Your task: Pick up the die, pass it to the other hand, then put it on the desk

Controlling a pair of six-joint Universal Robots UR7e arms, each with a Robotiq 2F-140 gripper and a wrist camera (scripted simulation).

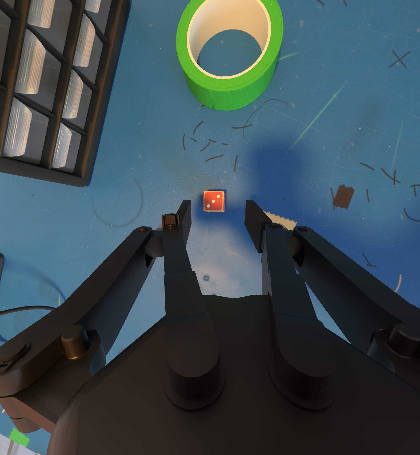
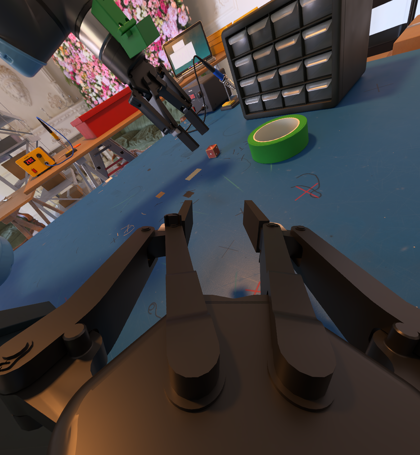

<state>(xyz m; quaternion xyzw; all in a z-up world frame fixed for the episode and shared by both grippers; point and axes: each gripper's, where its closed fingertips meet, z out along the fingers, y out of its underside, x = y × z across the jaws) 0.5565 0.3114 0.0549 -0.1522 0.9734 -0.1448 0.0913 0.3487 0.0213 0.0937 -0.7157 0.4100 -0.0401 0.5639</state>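
On the blue desk: we described the scene from our grippers outward.
Right gripper [image 2: 218, 214]: our fingers stood wide apart and held nothing; they hovered over a bare part of the desk [image 2: 351, 234], well apart from the die.
Left gripper [image 1: 218, 209]: our fingers were also spread wide and empty; in the right wrist view this gripper [image 2: 199, 139] hung tilted above the desk, with its tips just beside the die and not touching it.
Die [image 1: 213, 201]: it was red with white dots and lay on the desk, free of both grippers; in the left wrist view it appeared between the two fingertips, a little nearer to the left one, and its upper face showed three dots. In the right wrist view the die [image 2: 212, 150] sat between the left gripper and the tape roll.
Desk marks: we saw dark pen scribbles, small tape scraps and red crosses on the blue surface.
Tape roll [image 1: 228, 54]: it was green with a pale core and lay flat beyond the die, near it but apart.
Drawer cabinet [image 2: 290, 56]: it was dark with rows of clear drawers and stood behind the tape roll.
Soldering station [image 2: 204, 94]: it was dark and stood beside the cabinet, with a black cable.
Laptop [image 2: 189, 49]: it stood open, farther back on a wooden bench.
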